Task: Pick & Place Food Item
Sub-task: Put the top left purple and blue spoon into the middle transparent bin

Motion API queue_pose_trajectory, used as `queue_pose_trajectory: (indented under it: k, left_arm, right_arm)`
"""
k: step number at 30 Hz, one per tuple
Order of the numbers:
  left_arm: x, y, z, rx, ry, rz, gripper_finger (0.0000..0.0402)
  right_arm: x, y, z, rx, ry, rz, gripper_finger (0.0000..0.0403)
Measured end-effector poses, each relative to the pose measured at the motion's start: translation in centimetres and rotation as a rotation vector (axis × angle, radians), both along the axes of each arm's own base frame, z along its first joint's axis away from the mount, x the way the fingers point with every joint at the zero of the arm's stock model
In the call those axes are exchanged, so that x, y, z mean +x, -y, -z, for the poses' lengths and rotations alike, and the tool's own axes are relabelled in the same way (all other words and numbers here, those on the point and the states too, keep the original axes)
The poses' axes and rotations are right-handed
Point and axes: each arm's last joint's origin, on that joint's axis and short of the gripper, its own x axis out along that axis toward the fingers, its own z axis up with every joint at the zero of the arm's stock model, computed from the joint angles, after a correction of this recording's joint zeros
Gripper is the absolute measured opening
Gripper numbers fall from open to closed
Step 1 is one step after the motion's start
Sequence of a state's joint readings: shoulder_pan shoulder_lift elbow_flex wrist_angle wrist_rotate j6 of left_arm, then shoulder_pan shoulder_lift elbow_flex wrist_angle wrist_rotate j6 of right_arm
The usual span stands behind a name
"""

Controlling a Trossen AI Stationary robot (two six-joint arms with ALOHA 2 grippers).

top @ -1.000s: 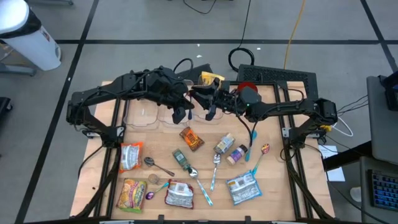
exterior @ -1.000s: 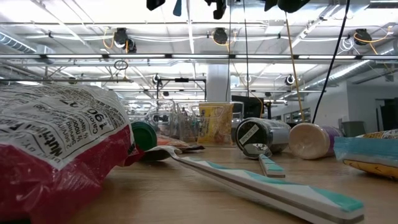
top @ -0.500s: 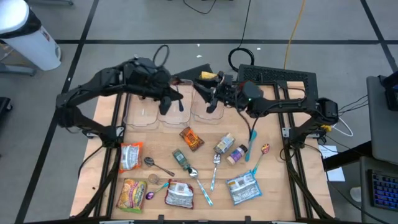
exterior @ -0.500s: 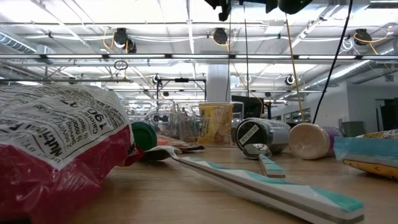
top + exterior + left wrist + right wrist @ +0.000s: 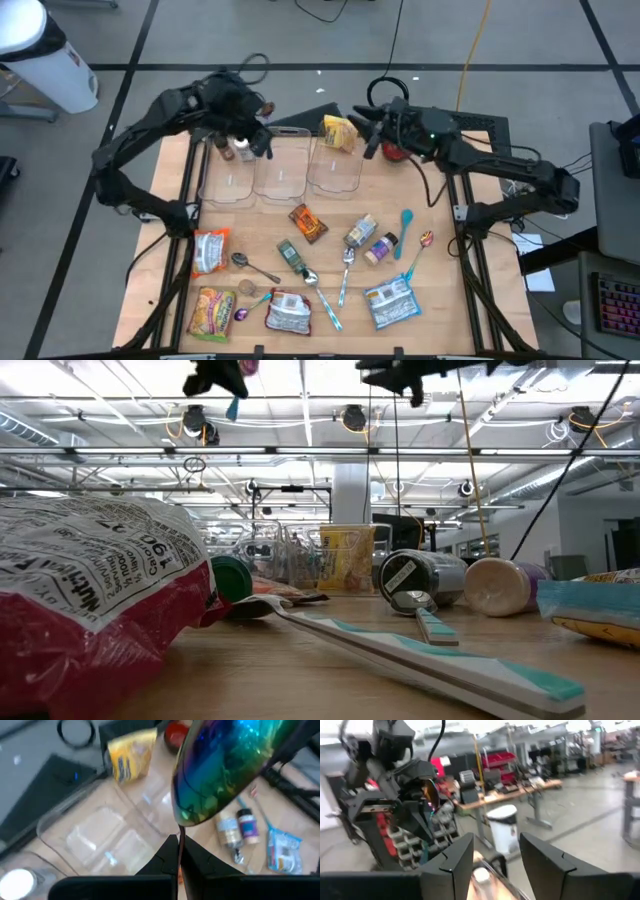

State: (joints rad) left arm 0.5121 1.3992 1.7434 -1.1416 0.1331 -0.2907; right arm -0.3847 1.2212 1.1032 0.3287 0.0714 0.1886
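My left gripper (image 5: 252, 140) hangs above the far left of the table, over the leftmost of three clear trays (image 5: 230, 182), and is shut on a rainbow-coloured spoon (image 5: 225, 770). The same spoon glints in the right wrist view (image 5: 430, 795). My right gripper (image 5: 366, 128) is raised at the far middle, beside a yellow food packet (image 5: 340, 130) that stands at the far edge of the right tray (image 5: 335, 172). Its fingers (image 5: 454, 862) are open with nothing between them. An orange snack bar (image 5: 308, 222) lies flat on the table. My left gripper pinches the spoon's thin handle (image 5: 181, 837) between its two fingertips. The fingers slant down toward the table. The spoon's bowl (image 5: 220, 780) sticks out beyond the fingertips, and the spoon is lifted clear of the table and trays.
Food packets (image 5: 212, 250), (image 5: 390, 300), small jars (image 5: 360, 232), a green-capped bottle (image 5: 292, 256) and spoons (image 5: 345, 270) are scattered over the near half. A teal spoon (image 5: 405, 230) lies at the right. A red bowl (image 5: 396, 150) and a black panel (image 5: 455, 122) sit at the far right.
My left gripper has swung from above the middle tray toward the table's far left, carrying the spoon clear of the table. My right gripper has drawn away from it toward the far right edge and tipped up a little to about level.
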Motion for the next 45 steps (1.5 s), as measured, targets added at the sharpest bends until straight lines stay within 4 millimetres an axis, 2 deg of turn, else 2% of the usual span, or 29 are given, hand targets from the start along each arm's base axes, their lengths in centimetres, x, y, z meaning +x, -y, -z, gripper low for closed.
queue_pose_trajectory:
  k: [5, 10, 17, 24, 32, 45]
  left_arm:
    - [1.2, -2.2, 1.8, -0.053, -0.065, -0.042, 0.0004]
    - [4.1, -4.6, 5.3, -0.173, -0.159, -0.062, 0.0004]
    - [6.9, -6.5, 10.2, -0.32, -0.314, -0.112, 0.0004]
    - [8.3, -7.6, 13.8, -0.368, -0.458, -0.153, 0.0003]
    - [9.6, -8.5, 17.1, -0.411, -0.55, -0.144, 0.0003]
    - [9.6, -9.5, 20.9, -0.522, -0.706, -0.126, 0.0003]
  right_arm:
    - [-2.7, 0.4, 1.1, 0.033, -0.045, -0.04, 0.0151]
    - [-4.3, 0.6, 3.3, 0.118, -0.049, -0.056, 0.015]
    - [-6.1, -0.2, 5.9, 0.184, -0.06, -0.06, 0.0147]
    - [-7.7, -1.1, 7.5, 0.229, -0.049, -0.101, 0.0144]
    - [-8.7, -1.7, 8.2, 0.262, -0.022, -0.102, 0.0144]
    - [-8.7, -1.7, 8.2, 0.263, -0.018, -0.1, 0.0144]
